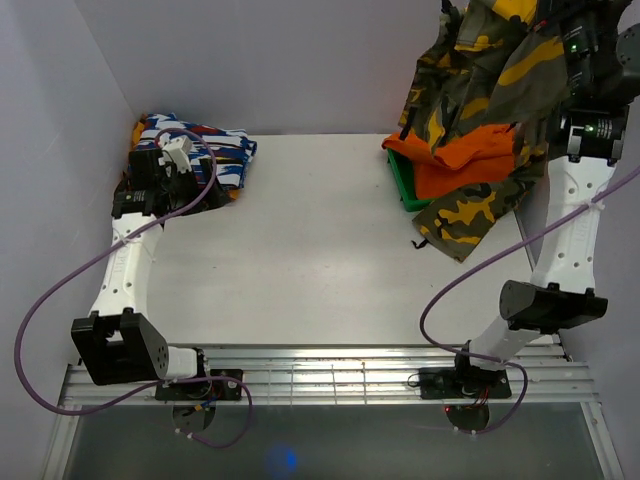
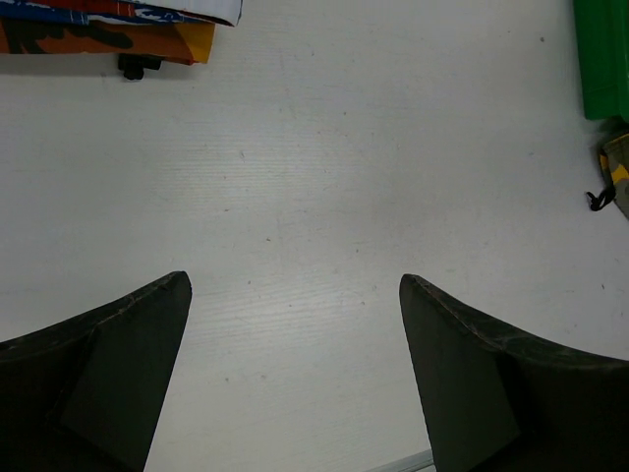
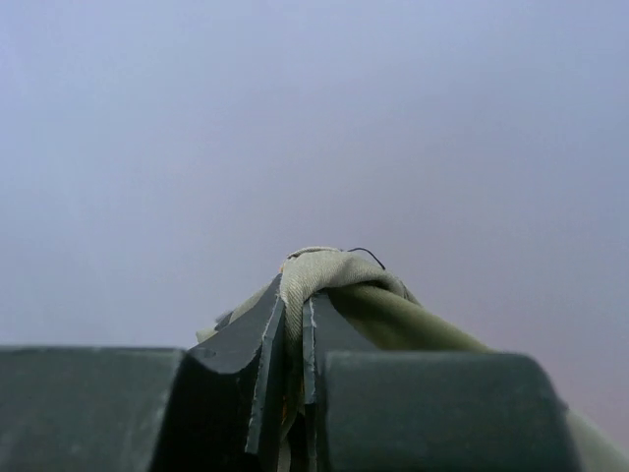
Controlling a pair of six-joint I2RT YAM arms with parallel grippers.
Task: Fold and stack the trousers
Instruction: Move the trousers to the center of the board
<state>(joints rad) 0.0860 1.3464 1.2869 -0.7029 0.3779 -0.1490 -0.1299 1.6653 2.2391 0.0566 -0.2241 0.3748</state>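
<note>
The camouflage trousers hang from high at the back right, draped over a green bin, with one leg end trailing onto the table. My right gripper is shut on a bunched olive fold of the trousers, lifted against the plain wall. In the top view its tips are out of frame, beyond the top edge. My left gripper is open above bare table, nothing between its dark fingers. It hovers at the far left by a folded garment. A trouser hem with a black cord shows at the right edge.
A folded blue-white-red garment lies at the back left, with an orange patterned layer under it. A green bin holds plain orange cloth at the back right. White walls close in the left, back and right sides.
</note>
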